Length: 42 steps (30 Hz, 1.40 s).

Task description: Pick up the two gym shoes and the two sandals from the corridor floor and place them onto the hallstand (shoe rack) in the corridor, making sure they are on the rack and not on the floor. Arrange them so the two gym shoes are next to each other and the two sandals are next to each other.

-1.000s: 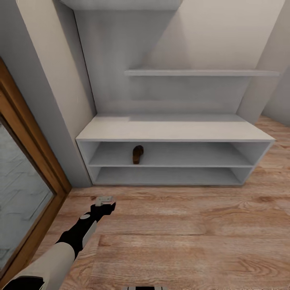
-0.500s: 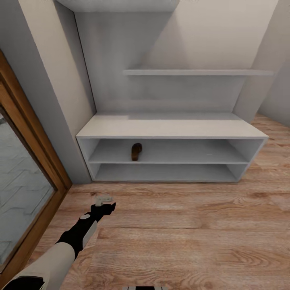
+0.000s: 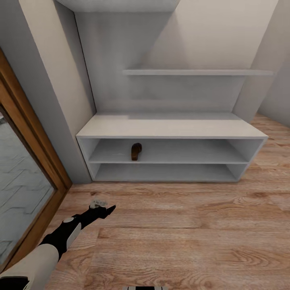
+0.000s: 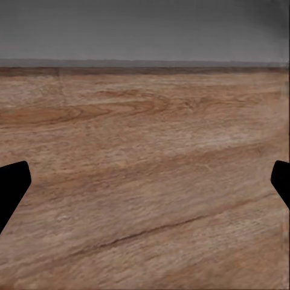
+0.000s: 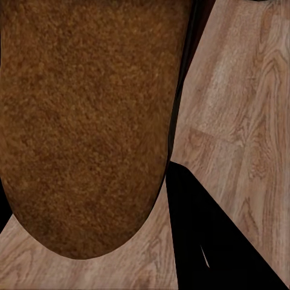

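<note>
The robot's left arm reaches in from the seven o'clock corner of the head view, stretched low and forward over the corridor floor [image 3: 181, 225], its white forearm giving way to a black wrist. The left gripper [image 3: 99, 206] points toward one o'clock, at the shoe rack. In the left wrist view its two black fingertips [image 4: 12, 184] sit at opposite edges, spread wide apart, with bare wood planks between them and nothing held.

The right gripper [image 5: 199, 235] appears in its own wrist view as a dark finger beside a large brown, rough-textured, rounded shape, the sole of a second sandal [image 5: 84, 121], hanging above the wood floor. The sandal lies right against the finger, but whether the fingers are clamped on it cannot be told.

The hallstand [image 3: 169, 129] is a low, wide, white unit with a flat top and two open shelf tiers, standing against the wall at twelve o'clock from the left gripper, with grey-white shelves staggered above it. One sandal [image 3: 136, 151], small, slim and dark brown, rests on the upper tier toward its left end, lying front to back. It is well apart from the left gripper, at about one o'clock from it. A wood-framed glass door [image 3: 24, 173] fills the nine o'clock edge of the head view.
</note>
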Motion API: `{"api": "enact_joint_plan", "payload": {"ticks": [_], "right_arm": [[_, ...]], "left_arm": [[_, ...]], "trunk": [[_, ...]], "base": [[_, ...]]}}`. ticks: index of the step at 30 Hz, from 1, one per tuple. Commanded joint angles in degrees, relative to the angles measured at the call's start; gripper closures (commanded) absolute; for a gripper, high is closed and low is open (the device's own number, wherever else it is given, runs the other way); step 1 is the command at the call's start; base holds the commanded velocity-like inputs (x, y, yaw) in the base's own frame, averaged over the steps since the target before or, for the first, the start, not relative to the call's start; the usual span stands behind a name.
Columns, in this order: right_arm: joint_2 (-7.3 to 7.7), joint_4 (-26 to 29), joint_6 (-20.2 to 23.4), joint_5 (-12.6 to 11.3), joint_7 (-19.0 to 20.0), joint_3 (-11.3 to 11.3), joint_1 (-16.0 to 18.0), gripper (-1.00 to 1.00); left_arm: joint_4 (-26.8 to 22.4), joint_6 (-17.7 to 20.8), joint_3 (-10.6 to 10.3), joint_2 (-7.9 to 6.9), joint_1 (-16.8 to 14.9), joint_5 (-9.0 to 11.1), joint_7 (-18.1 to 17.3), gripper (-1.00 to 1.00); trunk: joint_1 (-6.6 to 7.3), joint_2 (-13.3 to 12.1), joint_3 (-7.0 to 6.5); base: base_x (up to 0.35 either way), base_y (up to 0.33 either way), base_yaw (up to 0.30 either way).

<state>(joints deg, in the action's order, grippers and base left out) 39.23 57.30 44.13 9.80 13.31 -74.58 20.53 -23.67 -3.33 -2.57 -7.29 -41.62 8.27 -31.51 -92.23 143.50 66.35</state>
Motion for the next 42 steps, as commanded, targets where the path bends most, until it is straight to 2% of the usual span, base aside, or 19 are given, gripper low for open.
{"api": "enact_joint_plan", "payload": {"ticks": [1,4,7,9,10,11,14,15,16,18,19,21,22,25,28,31,38,39,42], "right_arm": [[-0.16,0.0,0.3,0.4,0.4,-0.1,0.1,1.0],[-2.14,0.0,0.2,0.4,0.4,0.0,0.1,1.0],[-4.42,0.0,0.2,0.4,0.4,0.6,0.1,1.0],[-6.28,0.1,0.1,0.4,0.5,2.3,0.1,1.0],[-8.29,0.1,0.1,0.4,0.5,5.9,0.0,1.0],[-8.99,0.1,0.1,0.4,0.5,7.5,0.0,1.0],[-14.3,0.1,0.1,0.3,0.3,19.6,0.1,1.0],[-17.66,0.1,0.1,0.4,0.2,26.2,0.1,1.0],[-18.86,0.1,0.1,0.4,0.2,28.3,0.1,1.0],[-23.67,0.1,0.1,0.4,0.1,35.7,0.1,1.0],[-28.05,0.1,0.1,0.5,0.0,42.0,0.0,1.0],[-32.1,0.3,0.2,0.6,-0.1,47.5,0.1,1.0],[-35.44,0.3,0.2,0.8,-0.1,51.6,0.0,1.0],[-40.49,0.3,0.6,0.9,-0.3,59.2,0.0,1.0],[-42.55,0.2,0.7,0.8,-0.3,63.2,0.1,1.0],[-43.83,0.1,0.9,0.8,-2.2,64.6,1.7,1.0],[-45.49,-0.2,1.2,0.6,-15.3,65.1,8.4,1.0],[-45.7,-0.2,1.2,0.5,-19.0,65.2,10.0,1.0],[-45.84,-0.2,1.2,0.4,-22.2,65.4,12.6,1.0]], "left_arm": [[0.9,-1.9,-0.3,-0.67,0.0,1.8,-3.5,-1.0],[3.1,-7.0,-0.3,-2.6,0.0,5.6,-12.1,-1.0],[4.9,-9.5,-0.3,-4.27,0.0,7.5,-17.1,-1.0],[6.1,-10.8,-0.3,-5.43,0.0,8.8,-20.1,-1.0],[7.2,-11.8,-0.3,-6.53,0.0,10.3,-22.6,-1.0],[7.5,-12.1,-0.2,-6.9,0.0,10.9,-23.3,-1.0],[9.1,-13.6,-0.3,-8.46,0.0,13.9,-28.2,-1.0],[9.6,-14.4,-0.3,-8.75,0.0,14.6,-30.9,-1.0],[9.8,-14.6,-0.3,-8.83,0.0,14.8,-31.7,-1.0],[11.0,-15.2,-0.3,-9.11,0.0,15.2,-34.5,-1.0],[12.4,-15.6,-0.3,-9.31,0.0,15.3,-36.3,-1.0],[13.6,-16.9,-0.4,-9.37,0.0,15.4,-37.0,-1.0],[14.8,-18.2,-0.4,-9.39,0.0,15.4,-37.2,-1.0],[17.5,-19.4,-0.4,-9.4,0.0,15.3,-37.4,-1.0],[18.4,-19.8,-0.4,-9.4,0.0,15.2,-37.4,-1.0],[18.7,-19.9,-0.5,-9.41,0.0,15.2,-37.3,-1.0],[18.8,-20.0,-0.6,-9.33,0.0,15.2,-37.2,-1.0],[18.8,-20.0,-0.6,-9.33,0.0,15.2,-37.2,-1.0],[18.8,-19.9,-0.6,-9.32,0.0,15.2,-37.2,-1.0]], "trunk": [[0.01,0.0,0.05],[0.01,0.0,0.05],[0.01,0.0,0.05],[0.01,0.0,0.05],[0.01,0.0,0.05],[0.01,0.0,0.05],[0.01,0.0,0.05],[0.01,0.0,0.05],[0.01,0.0,0.05],[0.01,0.0,0.05],[0.01,0.0,0.05],[0.01,0.0,0.05],[0.01,0.0,0.05],[0.01,0.0,0.05],[0.01,0.0,0.05],[0.01,0.0,0.05],[0.01,0.0,0.05],[0.01,0.0,0.05],[0.01,0.0,0.05]], "base": [[0.0,0.0,0.0],[0.0,0.0,0.0],[0.0,0.0,0.0],[0.0,0.0,0.0],[0.0,0.0,0.0],[0.0,0.0,0.0],[0.0,0.0,0.0],[0.0,0.0,0.0],[0.0,0.0,0.0],[0.0,0.0,0.0],[0.0,0.0,0.0],[0.0,0.0,0.0],[0.0,0.0,0.0],[0.0,0.0,0.0],[0.0,0.0,0.0],[0.0,0.0,0.0],[0.0,0.0,0.0],[0.0,0.0,0.0],[0.0,0.0,0.0]]}}
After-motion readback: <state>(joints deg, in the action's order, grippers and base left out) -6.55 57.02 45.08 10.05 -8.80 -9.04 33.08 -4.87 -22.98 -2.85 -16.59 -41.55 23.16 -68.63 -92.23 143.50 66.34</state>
